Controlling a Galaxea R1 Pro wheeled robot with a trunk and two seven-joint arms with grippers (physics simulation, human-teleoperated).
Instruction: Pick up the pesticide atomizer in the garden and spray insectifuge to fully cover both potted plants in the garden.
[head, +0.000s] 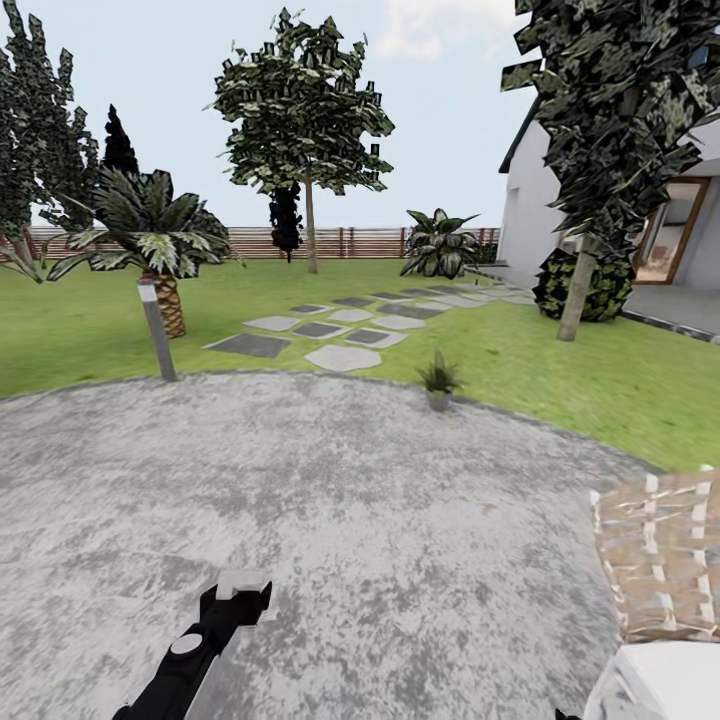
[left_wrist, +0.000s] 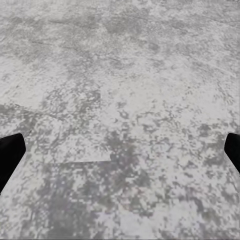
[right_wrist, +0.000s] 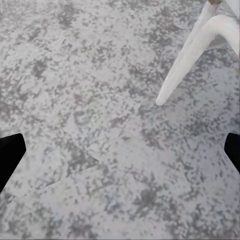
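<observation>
- Left gripper (left_wrist: 120, 150): fingers spread wide, nothing between them, over bare grey patio (head: 330, 520).
- Right gripper (right_wrist: 120, 150): likewise wide apart, holding nothing, near a white chair leg (right_wrist: 182, 65) standing on the paving.
- Left arm (head: 200, 640) low at near left of the head view.
- Small potted plant (head: 438, 380) at the far edge of the paving, right of centre, beside the lawn (head: 560, 360).
- Grey bollard lamp (head: 157, 330) at far left edge, palm (head: 150, 235) just behind.
- Stepping stones (head: 340, 335) beyond, running toward the fence (head: 340, 242).
- Woven seat (head: 660, 550) at near right.
- Atomizer not made out.
</observation>
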